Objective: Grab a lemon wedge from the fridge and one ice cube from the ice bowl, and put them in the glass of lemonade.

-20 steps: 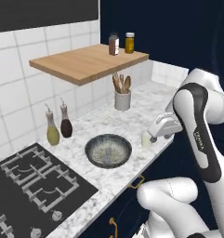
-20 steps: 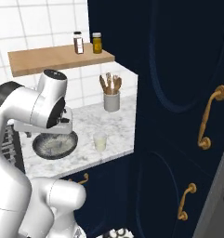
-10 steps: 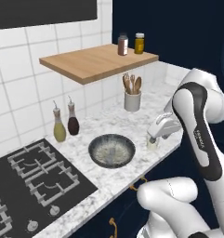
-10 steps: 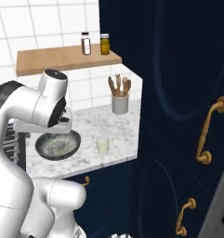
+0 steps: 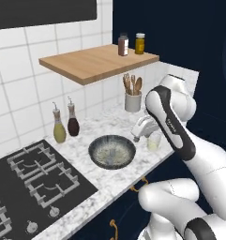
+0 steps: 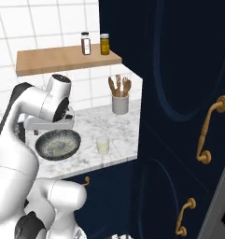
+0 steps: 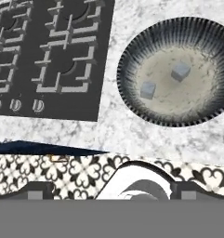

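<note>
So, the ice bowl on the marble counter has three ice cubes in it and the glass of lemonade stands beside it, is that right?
Not quite. The hand view shows two ice cubes in the ice bowl, not three. The rest holds: the bowl sits on the marble counter, and the glass of lemonade stands beside it.

One ice bowl [image 7: 178, 69] sits ahead of the claw, with two ice cubes [image 7: 181, 71] inside. Beside it stands one glass of lemonade [image 6: 102, 145]. Farther off are two oil bottles [image 5: 59, 127], one crock of wooden spoons [image 5: 132, 100] and two jars [image 5: 123, 45] on the shelf.
</note>
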{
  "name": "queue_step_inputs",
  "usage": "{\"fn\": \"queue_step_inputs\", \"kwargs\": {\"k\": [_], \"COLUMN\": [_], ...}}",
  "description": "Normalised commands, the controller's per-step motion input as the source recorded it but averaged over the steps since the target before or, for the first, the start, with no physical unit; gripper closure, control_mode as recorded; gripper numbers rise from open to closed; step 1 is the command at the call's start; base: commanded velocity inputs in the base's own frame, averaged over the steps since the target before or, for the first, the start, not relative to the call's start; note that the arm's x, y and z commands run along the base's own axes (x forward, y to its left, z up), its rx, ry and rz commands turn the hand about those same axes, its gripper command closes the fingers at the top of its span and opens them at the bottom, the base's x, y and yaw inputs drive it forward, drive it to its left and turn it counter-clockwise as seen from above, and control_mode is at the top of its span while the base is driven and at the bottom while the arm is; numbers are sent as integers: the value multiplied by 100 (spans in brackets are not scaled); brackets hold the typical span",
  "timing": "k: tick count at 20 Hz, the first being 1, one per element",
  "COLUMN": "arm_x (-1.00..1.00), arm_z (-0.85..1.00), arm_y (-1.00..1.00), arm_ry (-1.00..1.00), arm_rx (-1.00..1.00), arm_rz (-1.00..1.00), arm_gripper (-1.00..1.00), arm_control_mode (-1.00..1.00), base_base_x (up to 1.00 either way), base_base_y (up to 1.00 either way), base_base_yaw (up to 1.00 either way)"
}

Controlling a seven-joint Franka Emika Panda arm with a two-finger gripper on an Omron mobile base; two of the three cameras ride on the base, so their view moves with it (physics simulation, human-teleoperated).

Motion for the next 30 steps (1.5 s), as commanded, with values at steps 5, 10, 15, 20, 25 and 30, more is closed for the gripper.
{"fn": "queue_step_inputs", "kwargs": {"k": [5, 10, 15, 20, 25, 30], "arm_x": [63, 50, 18, 0, 25, 6], "arm_z": [-47, -35, -41, -20, -55, -49], "arm_y": [42, 19, 9, 13, 3, 18], "arm_ry": [11, 19, -2, -4, 0, -5], "arm_rx": [-17, -5, -15, -18, -1, -8], "arm_rz": [1, -3, -7, -19, -4, -7], "arm_gripper": [-100, -100, -100, -100, -100, -100], "arm_control_mode": [-100, -100, -100, -100, -100, -100], "base_base_x": [0, 0, 0, 0, 0, 0], "base_base_y": [0, 0, 0, 0, 0, 0], "base_base_yaw": [0, 0, 0, 0, 0, 0]}}
